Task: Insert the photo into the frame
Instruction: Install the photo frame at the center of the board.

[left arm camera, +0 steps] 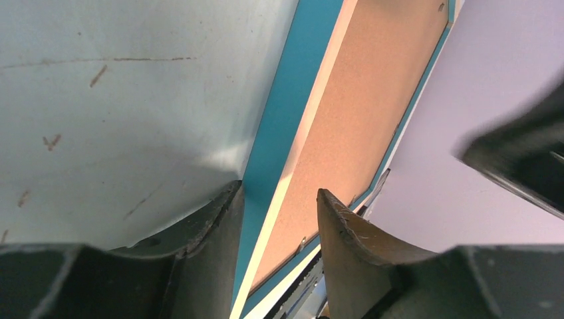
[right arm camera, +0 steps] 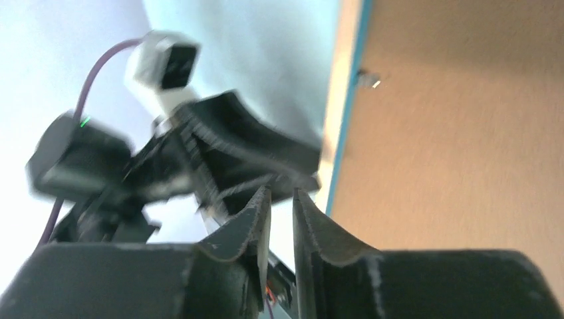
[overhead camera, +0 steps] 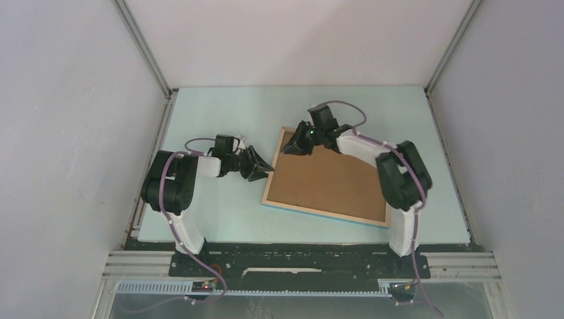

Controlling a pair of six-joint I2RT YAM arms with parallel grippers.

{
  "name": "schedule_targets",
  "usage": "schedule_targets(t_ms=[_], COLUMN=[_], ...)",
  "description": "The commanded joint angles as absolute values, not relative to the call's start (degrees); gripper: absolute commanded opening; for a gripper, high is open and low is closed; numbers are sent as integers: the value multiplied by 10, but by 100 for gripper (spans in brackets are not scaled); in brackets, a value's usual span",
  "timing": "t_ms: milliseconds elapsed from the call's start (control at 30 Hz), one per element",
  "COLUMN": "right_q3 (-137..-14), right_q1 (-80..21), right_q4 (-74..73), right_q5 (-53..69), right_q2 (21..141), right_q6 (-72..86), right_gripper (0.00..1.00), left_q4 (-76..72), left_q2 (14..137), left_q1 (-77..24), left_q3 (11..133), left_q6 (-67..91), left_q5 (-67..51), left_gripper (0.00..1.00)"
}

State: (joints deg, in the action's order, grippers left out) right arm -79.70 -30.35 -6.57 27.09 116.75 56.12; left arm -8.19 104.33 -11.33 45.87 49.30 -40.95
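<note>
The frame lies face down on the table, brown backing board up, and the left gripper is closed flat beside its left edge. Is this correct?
Not quite. The left gripper is open, its jaws either side of the frame's left edge, as the left wrist view shows. The frame does lie face down, backing board up.

The pale green table [overhead camera: 219, 219] carries the frame [overhead camera: 276, 173] (lying face down, brown backing up).

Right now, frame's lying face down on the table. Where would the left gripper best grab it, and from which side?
Probably the frame's left short edge, approached from its left. It lies flat, brown backing up, so only the thin turquoise rim offers purchase. The left gripper already sits open at that edge, fingers straddling it.
</note>
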Motion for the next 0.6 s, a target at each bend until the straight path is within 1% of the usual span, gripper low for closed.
schedule_targets(t_ms=[0, 67, 167, 200, 267, 333, 400, 500, 567], right_q3=[-768, -734, -686, -668, -643, -613, -588, -553, -529], right_q1=[-267, -218, -131, -97, -29, 41, 106, 179, 208], right_q4=[-180, -220, -283, -300, -323, -329, -330, -320, -302], right_q5=[234, 206, 145, 132, 118, 118, 117, 140, 165], right_q2=[1023, 972, 904, 884, 849, 819, 797, 790, 799], right_q6=[432, 392, 327, 309, 287, 269, 261, 261, 262], right_gripper=[29, 40, 59, 67, 76, 80, 81, 81, 80], left_q4=[-59, -60, -57, -57, -56, -56, -56, -57, -58], left_q2=[1021, 1020, 1013, 1012, 1011, 1012, 1013, 1015, 1017], left_q1=[-120, -120, -120, -120, -120, -120, -120, -120, -120], left_q3=[476, 476, 475, 475, 475, 477, 478, 478, 479], left_q6=[459, 458, 456, 455, 455, 455, 455, 454, 454], left_q5=[-402, -401, -396, -395, -395, -395, -397, -401, -402], left_gripper=[50, 51, 52, 52, 54, 55, 57, 58, 59])
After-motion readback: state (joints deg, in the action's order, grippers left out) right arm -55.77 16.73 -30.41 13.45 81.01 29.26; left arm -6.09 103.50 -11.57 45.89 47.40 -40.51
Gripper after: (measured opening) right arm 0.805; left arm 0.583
